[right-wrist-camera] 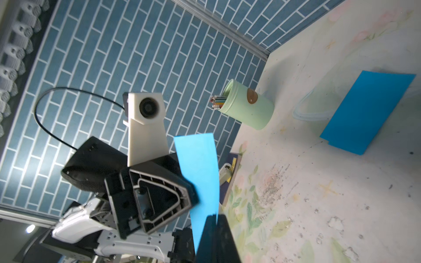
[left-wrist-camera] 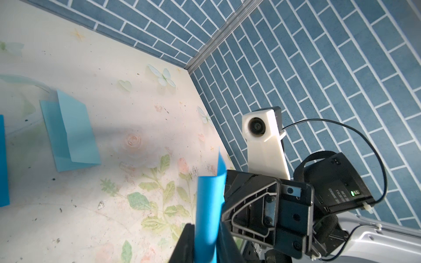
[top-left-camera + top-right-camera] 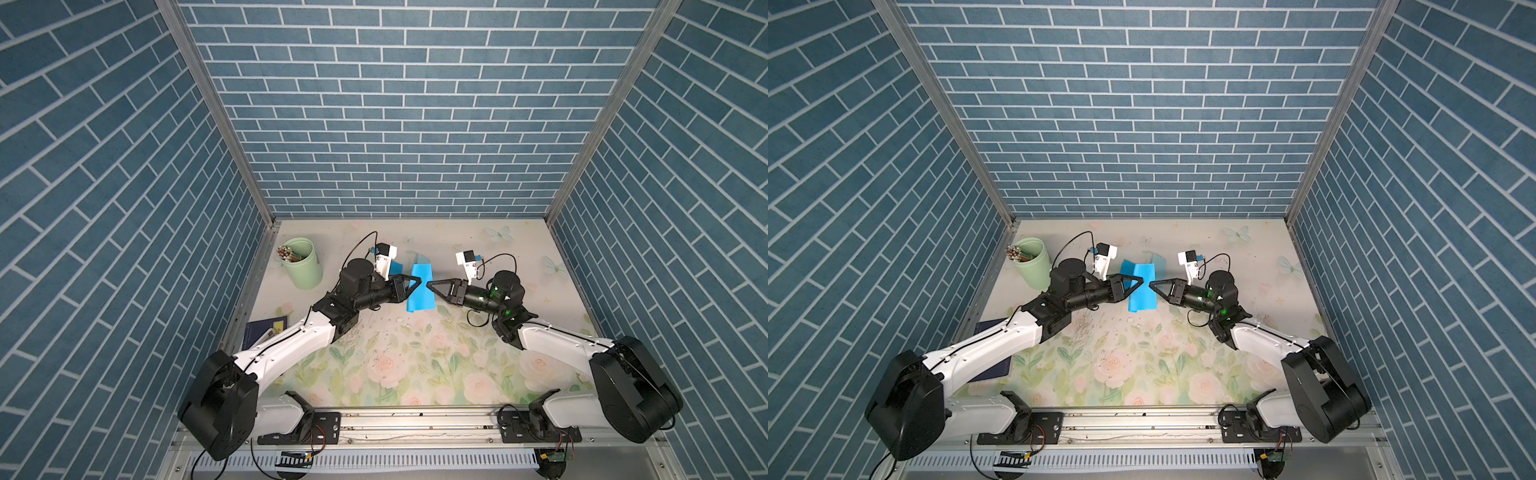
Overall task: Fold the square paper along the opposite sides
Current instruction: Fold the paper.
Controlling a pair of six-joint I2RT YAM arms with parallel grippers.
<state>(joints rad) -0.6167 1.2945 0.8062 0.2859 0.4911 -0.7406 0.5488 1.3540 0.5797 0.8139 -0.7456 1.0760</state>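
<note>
Blue paper (image 3: 420,296) is sitting mid-frame in both top views, held upright over the worktop (image 3: 415,365) between your two pincers. Right pincer (image 3: 430,284) is clamping fully onto one edge. Left pincer (image 3: 417,283) is standing part-open, with the curled sheet running loosely between its jaws. Looks bent over but not creased. You're roughly midway, with aligning the edges and pressing the fold flat remaining.

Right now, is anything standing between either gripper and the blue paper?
Nothing visible does. The blue paper stands between the parted fingers of the left gripper, and the right gripper is shut on its opposite edge. The green cup sits well off to the side.
</note>
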